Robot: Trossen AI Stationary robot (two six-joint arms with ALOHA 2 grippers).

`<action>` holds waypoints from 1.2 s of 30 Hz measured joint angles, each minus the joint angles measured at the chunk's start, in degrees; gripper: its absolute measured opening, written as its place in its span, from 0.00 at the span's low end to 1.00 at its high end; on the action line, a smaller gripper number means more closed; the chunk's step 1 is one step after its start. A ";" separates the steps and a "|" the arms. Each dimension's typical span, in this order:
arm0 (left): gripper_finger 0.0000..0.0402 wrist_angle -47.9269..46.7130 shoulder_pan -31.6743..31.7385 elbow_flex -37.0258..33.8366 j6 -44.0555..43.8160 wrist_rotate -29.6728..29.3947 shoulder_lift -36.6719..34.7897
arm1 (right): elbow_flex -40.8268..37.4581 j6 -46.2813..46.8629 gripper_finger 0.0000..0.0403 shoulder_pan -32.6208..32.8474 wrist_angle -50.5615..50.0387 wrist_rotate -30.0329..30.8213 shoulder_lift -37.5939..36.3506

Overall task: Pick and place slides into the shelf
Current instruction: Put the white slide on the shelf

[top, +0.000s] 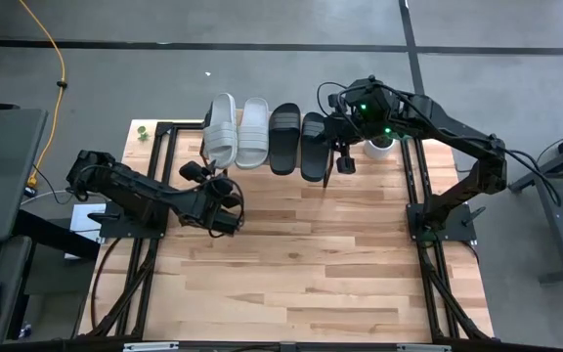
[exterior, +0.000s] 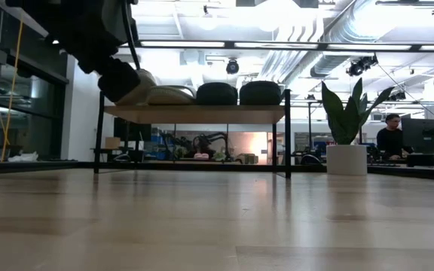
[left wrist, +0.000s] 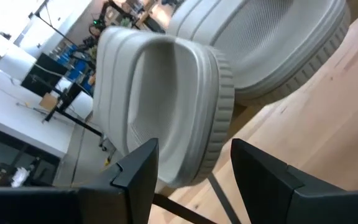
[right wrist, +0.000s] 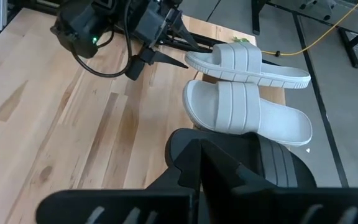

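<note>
- Between the left gripper (top: 206, 173) fingers (left wrist: 135, 171): the outer grey slide's (top: 222, 128) toe end sits in the gap, jaws partly open, contact unclear; looks released.
- Right gripper (top: 343, 161) shut, empty, beside the outer black slide (top: 314, 145).
- All four slides on the shelf (exterior: 194, 113).
- Risk: grey toe end overhangs the edge; retreating left fingers could snag it and drag it off.
</note>
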 joint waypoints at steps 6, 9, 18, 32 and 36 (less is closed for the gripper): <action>0.47 0.99 0.92 0.00 0.55 -2.30 0.00 | 0.00 -0.03 0.00 0.00 0.00 0.00 0.00; 0.47 2.51 2.04 0.00 1.75 -2.43 0.00 | 0.00 -0.03 0.00 0.00 0.00 -0.02 0.00; 0.44 11.55 3.76 0.00 12.71 -1.34 0.00 | 0.00 -0.03 0.00 0.00 0.00 -0.11 0.00; 0.09 11.48 3.61 0.00 13.99 -0.87 0.00 | 0.00 -0.03 0.00 0.00 -1.10 -0.28 0.00; 0.08 11.05 3.61 0.02 15.57 -0.78 0.00 | 0.00 -0.03 0.00 0.01 -1.85 -0.28 0.00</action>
